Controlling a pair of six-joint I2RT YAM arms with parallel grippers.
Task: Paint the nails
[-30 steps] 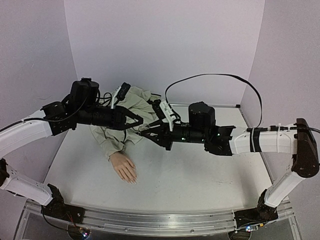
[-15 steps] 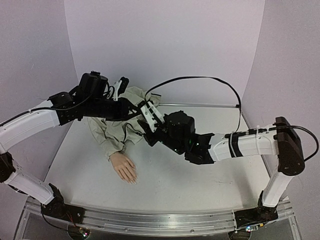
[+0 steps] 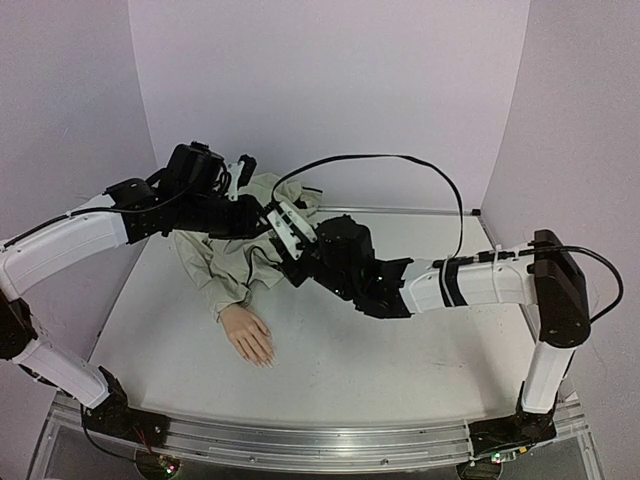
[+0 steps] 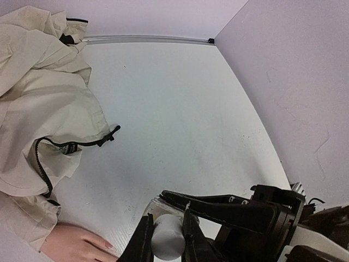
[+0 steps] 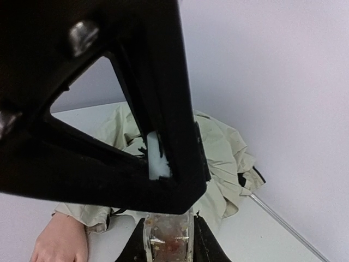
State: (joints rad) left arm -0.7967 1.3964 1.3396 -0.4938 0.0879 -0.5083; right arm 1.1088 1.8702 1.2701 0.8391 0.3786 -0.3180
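One smooth pink mannequin hand [image 3: 247, 335] lies flat on the white counter [image 3: 400, 355] seen from above, tiny pale nails [image 3: 264, 358] at its near end; left wrist view: the left gripper [image 4: 166, 241] clamps a white cylindrical cap [image 4: 167, 236]; right wrist view: the right gripper [image 5: 168, 243] pinches a clear glass bottle [image 5: 168, 239].

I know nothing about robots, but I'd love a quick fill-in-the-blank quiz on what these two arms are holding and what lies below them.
1. The mannequin hand pokes out of a beige ____ sleeve.
2. The left gripper is shut on a small ____ cap.
3. The right gripper grips a small clear glass ____.
4. Neither gripper touches the mannequin hand, which rests on the ____.

Missing words: jacket; white; bottle; table.
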